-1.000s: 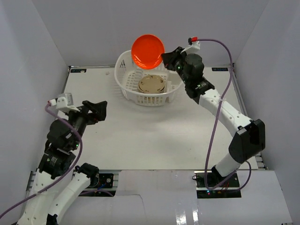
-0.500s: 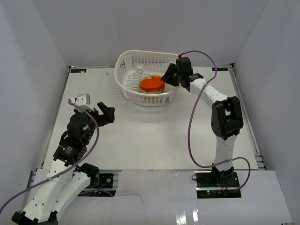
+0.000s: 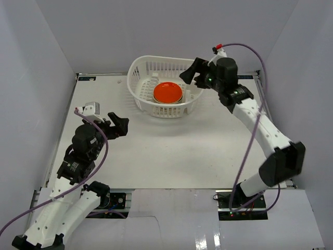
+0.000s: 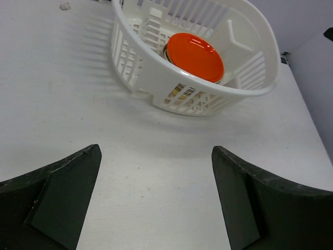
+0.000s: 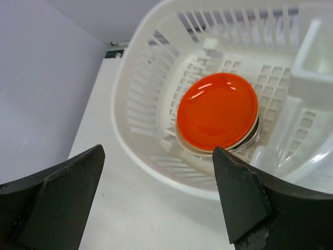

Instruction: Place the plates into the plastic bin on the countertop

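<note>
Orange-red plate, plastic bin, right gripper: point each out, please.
orange-red plate (image 3: 167,92), top external view, centre of its face.
plastic bin (image 3: 166,111), top external view, its near slotted wall.
right gripper (image 3: 190,71), top external view, midway between its open fingertips.

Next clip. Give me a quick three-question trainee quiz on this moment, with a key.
1. True or false: the right gripper is clamped on the orange plate.
2. Where does the orange plate lie? A) on the bare table; B) on top of other plates inside the white basket; C) propped upright against a wall.
3. Which gripper is nearer the basket?
Key: 1 false, it is open and holds nothing; 2 B; 3 the right one, while the left gripper is open over the table, well short of the basket.
</note>
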You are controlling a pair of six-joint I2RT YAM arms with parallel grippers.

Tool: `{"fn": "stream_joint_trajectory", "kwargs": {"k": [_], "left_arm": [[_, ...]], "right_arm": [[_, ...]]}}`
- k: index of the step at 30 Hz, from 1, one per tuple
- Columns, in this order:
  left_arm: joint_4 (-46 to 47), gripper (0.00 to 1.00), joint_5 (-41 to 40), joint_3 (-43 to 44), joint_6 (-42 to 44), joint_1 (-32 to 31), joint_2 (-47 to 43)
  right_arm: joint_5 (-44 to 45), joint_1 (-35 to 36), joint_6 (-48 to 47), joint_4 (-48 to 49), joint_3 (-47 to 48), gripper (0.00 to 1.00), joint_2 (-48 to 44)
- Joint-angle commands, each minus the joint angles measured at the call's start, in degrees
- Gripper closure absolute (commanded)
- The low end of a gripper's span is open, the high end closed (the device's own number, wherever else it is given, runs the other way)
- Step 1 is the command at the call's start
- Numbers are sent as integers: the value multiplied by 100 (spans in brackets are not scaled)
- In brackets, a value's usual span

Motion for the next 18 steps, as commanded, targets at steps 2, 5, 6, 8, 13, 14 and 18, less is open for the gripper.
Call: {"fn": "stream_joint_trajectory", "kwargs": {"k": [2, 5, 6, 8, 13, 14, 18], "left_arm": [[-108, 2, 843, 803, -177, 15, 43], [-117, 2, 1466, 1365, -168, 15, 139], [-152, 2, 1547, 1488, -168, 15, 157], [-222, 2, 1662, 1735, -151, 23, 114], [-275, 2, 1583, 1473, -282, 24, -360], [-275, 2, 1627, 1254, -300, 15, -544], [-293, 2, 1706, 848, -379, 15, -774]], "right_arm": [[37, 67, -782, 611, -1151, 10, -2156], [230, 67, -1169, 646, -2355, 10, -3638], [283, 67, -1239, 646, -2932, 10, -3993], [458, 67, -1467, 638, -3480, 10, -5106], [1171, 67, -1715, 164, -4728, 10, -6807], [1180, 67, -1697, 41, -4870, 10, -7149], [1040, 67, -1522, 84, -5407, 10, -7530]]}}
